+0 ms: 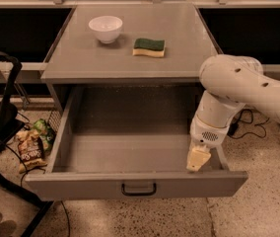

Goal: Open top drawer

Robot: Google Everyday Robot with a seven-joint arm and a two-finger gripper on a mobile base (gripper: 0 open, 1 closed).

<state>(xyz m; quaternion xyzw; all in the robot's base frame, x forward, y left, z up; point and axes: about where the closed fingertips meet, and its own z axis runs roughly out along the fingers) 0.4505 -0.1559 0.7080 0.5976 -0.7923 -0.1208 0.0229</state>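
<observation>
Nearest the lower edge, the top drawer (81,184) is shown pulled well out of the cabinet, its tall grey front panel carrying a small black bar handle (138,188) at mid-width and its grey inside laid bare. At the drawer's front right corner, just behind the front panel and over the right side wall, the gripper (198,159) is seen pointing downward from the white arm (243,83), which enters from the right edge. Its cream fingertips (197,156) are well apart and opening, though they look like a single wedge from this view; nothing is held between them, and whether they touch the drawer wall cannot be told. To the left of the drawer, on the floor, a snack bag (30,149) is seen beside a black frame (2,83). Farther back, on the cabinet top (179,58), a green-and-yellow sponge (149,47) lies near the middle, and a white bowl (105,28) stands upright towards the far left corner, apart from the sponge.
</observation>
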